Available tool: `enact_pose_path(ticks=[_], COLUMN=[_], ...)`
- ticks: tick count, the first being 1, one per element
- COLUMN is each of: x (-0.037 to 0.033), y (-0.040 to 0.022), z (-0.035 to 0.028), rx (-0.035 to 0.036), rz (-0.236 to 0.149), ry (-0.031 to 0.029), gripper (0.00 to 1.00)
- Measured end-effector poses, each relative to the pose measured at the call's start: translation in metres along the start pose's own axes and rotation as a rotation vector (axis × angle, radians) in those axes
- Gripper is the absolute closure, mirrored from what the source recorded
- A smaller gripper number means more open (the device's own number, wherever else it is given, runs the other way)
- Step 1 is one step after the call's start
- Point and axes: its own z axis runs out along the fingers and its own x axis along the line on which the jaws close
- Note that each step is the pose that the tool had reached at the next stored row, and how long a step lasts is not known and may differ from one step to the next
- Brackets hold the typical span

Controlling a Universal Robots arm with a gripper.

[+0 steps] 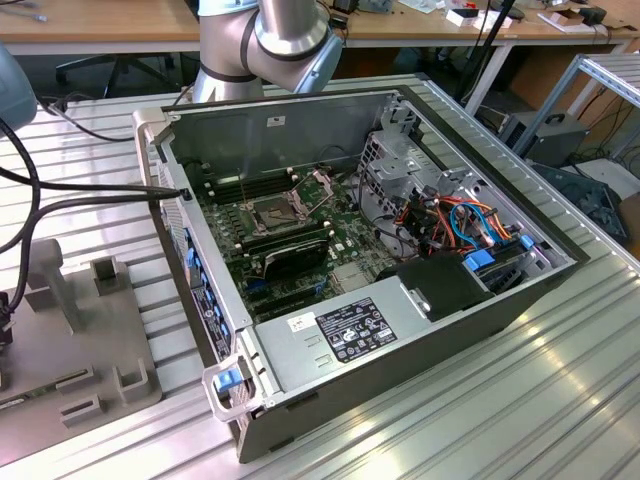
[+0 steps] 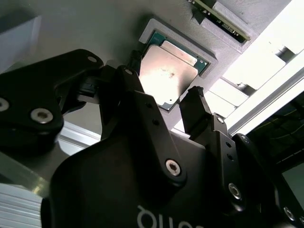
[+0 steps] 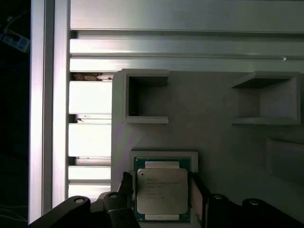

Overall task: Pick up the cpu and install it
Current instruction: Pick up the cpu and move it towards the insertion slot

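The cpu (image 3: 161,192) is a square chip with a silver lid and green edge. It lies flat in a shallow framed recess of a grey holder block (image 3: 213,137). In both wrist views my gripper (image 3: 161,185) straddles it, black fingertips (image 3: 126,183) just outside two opposite edges. In the second wrist view the cpu (image 2: 166,76) shines between the fingers (image 2: 197,102) of the gripper (image 2: 161,80), level with the recess. In the exterior view the motherboard's open cpu socket (image 1: 272,210) sits inside the computer case (image 1: 400,350).
The grey holder block (image 1: 90,330) with raised pockets lies at the exterior view's left on a ribbed aluminium table (image 1: 520,400). Black cables (image 1: 60,205) run from the case towards that side. Inside the case are memory sticks (image 1: 290,255), a drive cage (image 1: 400,160) and coloured wiring (image 1: 460,225).
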Motion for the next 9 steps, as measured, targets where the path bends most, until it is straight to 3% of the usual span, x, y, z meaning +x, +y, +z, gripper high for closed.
enact_pose_path(ticks=[9], x=[0.0000], y=[0.0000], z=[0.0017], rx=[0.0000], rz=[-0.030], ry=[0.0011], gripper=[0.40])
